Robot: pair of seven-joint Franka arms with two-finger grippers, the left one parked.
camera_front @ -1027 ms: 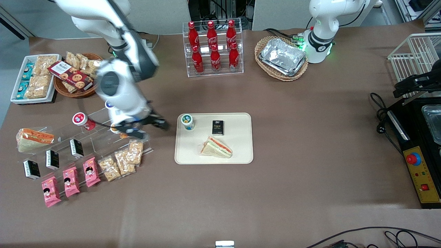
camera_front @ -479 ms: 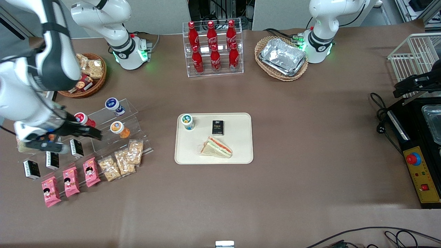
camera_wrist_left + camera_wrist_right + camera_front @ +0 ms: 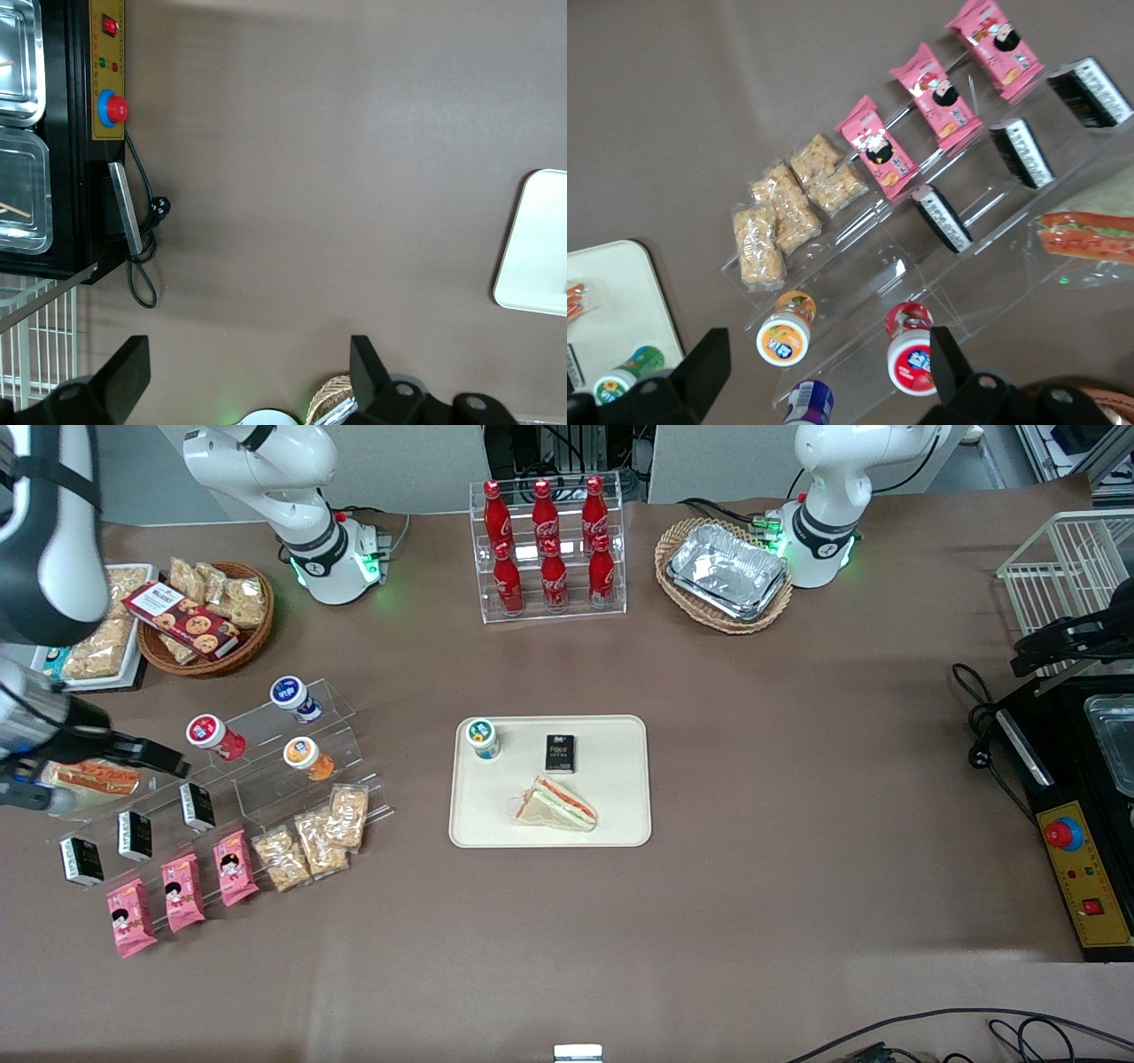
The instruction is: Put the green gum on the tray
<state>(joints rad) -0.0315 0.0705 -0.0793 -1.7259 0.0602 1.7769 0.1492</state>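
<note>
The green gum [image 3: 482,738] is seen standing upright on the tray [image 3: 620,815], in the corner at about ten o'clock from the tray's middle, with a black box [image 3: 559,752] just beside it and a sandwich [image 3: 556,804] nearer the front camera. By this evidence the placing is judged done. The gripper [image 3: 168,762] is held well apart from the tray, above the acrylic display stand [image 3: 266,779] toward the working arm's end of the surface. In the right wrist view the jaws are spread wide with nothing between them. For the retreat to be done well, height should be kept over the red-capped bottle [image 3: 210,734] and orange-capped bottle [image 3: 306,756], so nothing is toppled.
</note>
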